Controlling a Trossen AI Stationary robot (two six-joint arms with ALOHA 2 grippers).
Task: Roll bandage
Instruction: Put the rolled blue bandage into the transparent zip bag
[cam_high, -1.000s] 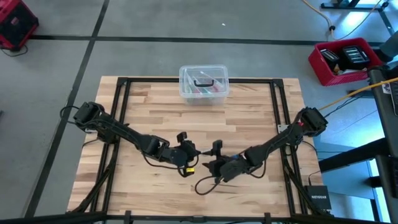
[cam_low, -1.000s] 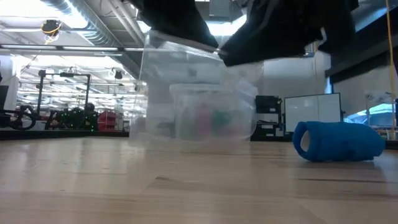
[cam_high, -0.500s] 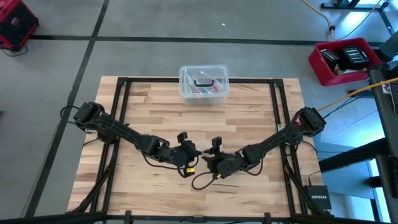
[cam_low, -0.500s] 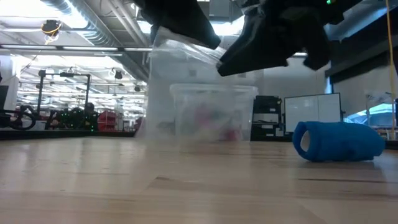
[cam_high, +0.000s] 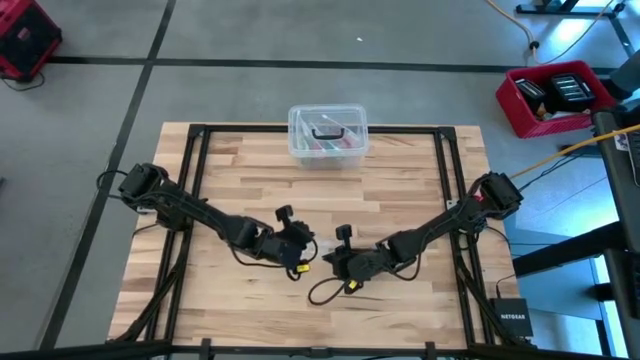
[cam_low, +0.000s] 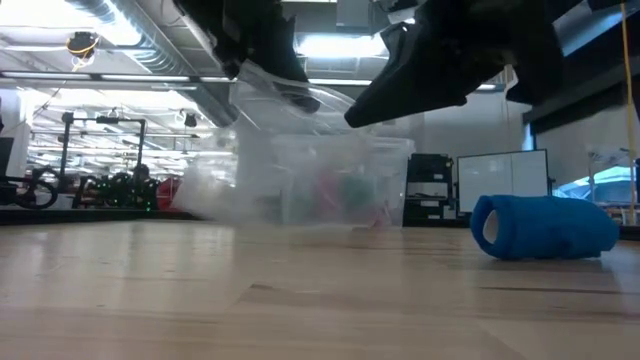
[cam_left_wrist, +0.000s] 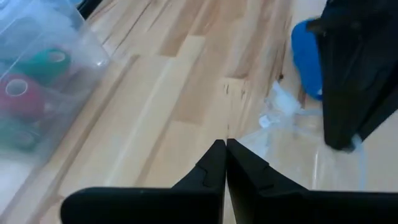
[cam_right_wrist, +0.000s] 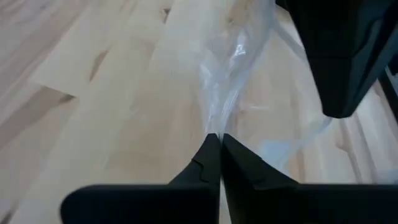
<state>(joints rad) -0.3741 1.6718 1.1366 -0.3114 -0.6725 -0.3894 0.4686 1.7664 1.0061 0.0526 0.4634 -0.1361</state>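
- Bandage is sitting as a compact blue roll on the wooden table, not being held by anything (its open end is facing the low camera).
- Right gripper is pinching a clear plastic bag, fingers pressed together on the film.
- Left gripper is hanging well above the table with its fingers closed together; whether it's gripping the bag too, can't tell.
- Clear lidded box is sitting at the far edge with colored rolls inside.

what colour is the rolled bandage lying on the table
Bright blue, plain and unmarked. The bandage roll shows best in the low view.
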